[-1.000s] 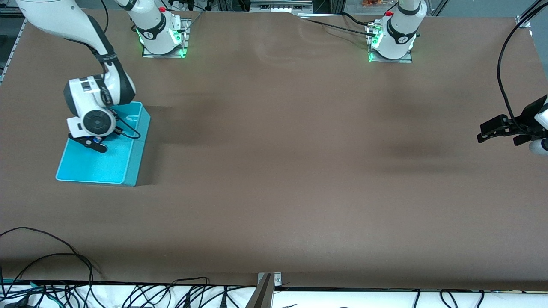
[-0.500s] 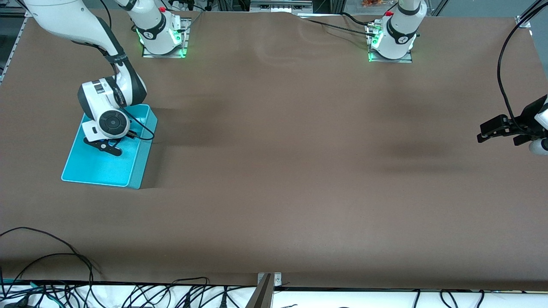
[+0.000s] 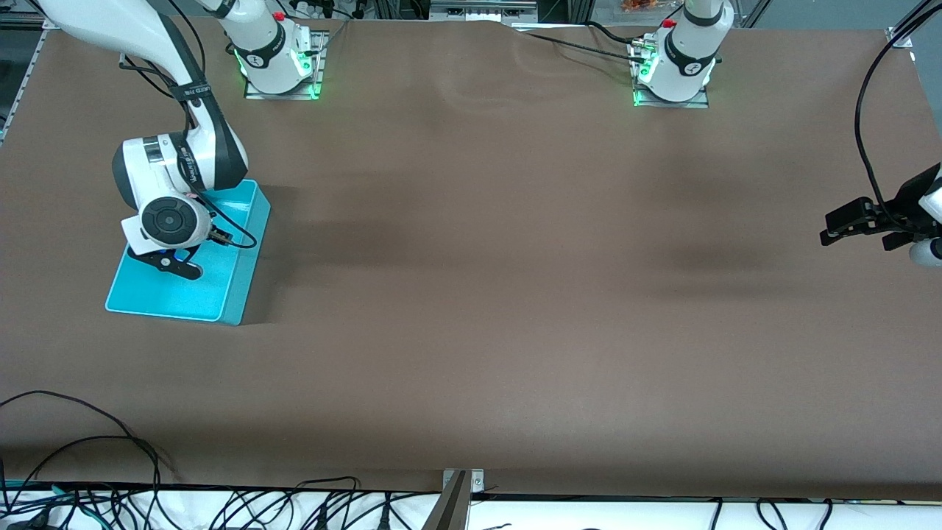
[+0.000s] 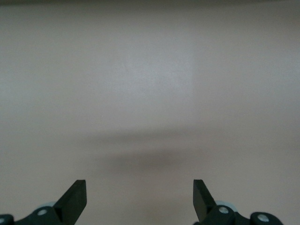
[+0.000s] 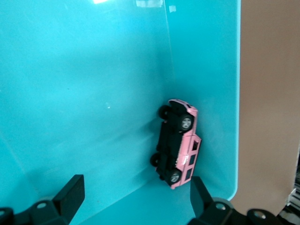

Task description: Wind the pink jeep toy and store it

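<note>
The pink jeep toy [image 5: 186, 149] lies on its side inside the turquoise bin [image 5: 84, 93], pressed against one wall near a corner, its black underside and wheels showing. My right gripper [image 5: 136, 197] hangs open just above it with nothing between its fingers. In the front view the right gripper [image 3: 165, 263] is over the turquoise bin [image 3: 176, 298] and the hand hides the jeep. At the left arm's end of the table, my left gripper [image 3: 846, 228] waits above bare brown table. The left gripper [image 4: 139, 199] is open and holds nothing.
The bin stands at the right arm's end of the brown table [image 3: 478, 294]. Black cables [image 3: 110, 456] trail along the table edge nearest the front camera. A black cable [image 3: 868, 110] hangs by the left arm.
The bin slid a little toward the left arm's end. My right hand shifted over the bin and now hangs with its gripper open, the jeep lying free. The left arm has not moved.
</note>
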`<act>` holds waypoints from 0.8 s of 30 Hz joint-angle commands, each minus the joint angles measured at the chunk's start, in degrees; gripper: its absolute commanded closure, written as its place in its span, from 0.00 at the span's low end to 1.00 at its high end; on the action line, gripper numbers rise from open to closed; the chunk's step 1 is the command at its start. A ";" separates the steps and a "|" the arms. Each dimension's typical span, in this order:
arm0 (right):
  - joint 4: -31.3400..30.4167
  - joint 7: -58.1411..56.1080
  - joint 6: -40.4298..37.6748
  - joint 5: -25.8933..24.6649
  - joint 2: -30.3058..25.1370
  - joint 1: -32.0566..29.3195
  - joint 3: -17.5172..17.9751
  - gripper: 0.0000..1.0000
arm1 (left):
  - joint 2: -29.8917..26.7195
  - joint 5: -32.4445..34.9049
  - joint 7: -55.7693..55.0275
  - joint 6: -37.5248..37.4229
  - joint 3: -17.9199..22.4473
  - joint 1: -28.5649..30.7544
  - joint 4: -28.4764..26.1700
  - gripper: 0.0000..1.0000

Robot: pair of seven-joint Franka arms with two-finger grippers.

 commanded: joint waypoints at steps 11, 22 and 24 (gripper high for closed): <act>1.06 -13.30 -1.43 15.05 -14.18 -3.43 -0.48 0.00 | -0.82 -0.82 -0.30 0.17 0.08 -0.15 -0.72 0.00; 0.80 -13.13 1.82 19.54 -20.87 -3.43 -0.57 0.00 | -0.82 -0.82 -0.30 0.17 0.08 -0.15 -0.72 0.00; 1.06 -13.31 1.74 21.55 -22.44 -3.43 -0.57 0.00 | -0.82 -0.82 -0.30 0.17 0.08 -0.15 -0.72 0.00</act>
